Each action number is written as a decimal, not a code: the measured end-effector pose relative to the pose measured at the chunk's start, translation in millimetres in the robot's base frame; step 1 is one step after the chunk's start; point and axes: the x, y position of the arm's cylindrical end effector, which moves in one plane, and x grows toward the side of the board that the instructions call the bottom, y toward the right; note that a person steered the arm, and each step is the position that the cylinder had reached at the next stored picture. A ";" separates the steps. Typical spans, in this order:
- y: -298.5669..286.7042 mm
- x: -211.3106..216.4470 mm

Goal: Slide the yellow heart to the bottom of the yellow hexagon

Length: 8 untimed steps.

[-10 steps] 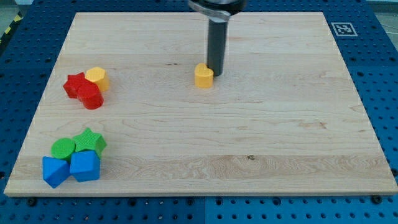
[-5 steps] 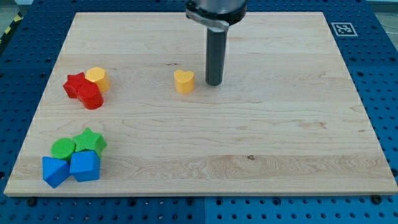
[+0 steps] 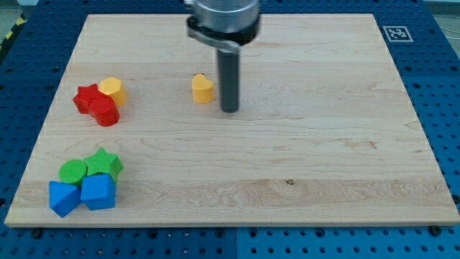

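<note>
1. Board: a pale wooden board [image 3: 302, 158] lies on a blue perforated table [image 3: 445, 86]; a small black-and-white printed marker [image 3: 396, 33] sits at the board's top right corner.
2. My tip [image 3: 229, 110], the lower end of my straight dark rod, rests on the board just right of the small yellow heart block [image 3: 203, 88] and slightly lower in the view. A narrow gap shows between them; I am not touching it. I carry no jaws, so there is nothing to spread or pinch.
3. The yellow hexagon block [image 3: 113, 90] stands well apart to the view's left of the heart, at about the same height in the view.
4. The hexagon touches a red star block [image 3: 88, 98] and a red cylinder block [image 3: 106, 112], forming one cluster.
5. Near the bottom left corner, a green cylinder block [image 3: 72, 171], a green star block [image 3: 106, 162] and two blue blocks, one [image 3: 63, 198] left of the other [image 3: 98, 192], sit packed together.
</note>
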 end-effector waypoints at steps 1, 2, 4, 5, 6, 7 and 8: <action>-20.9 -17.1; -83.7 -33.7; -75.3 -58.0; -97.9 -87.6; -136.3 -87.7; -145.7 -87.7; -144.1 -92.5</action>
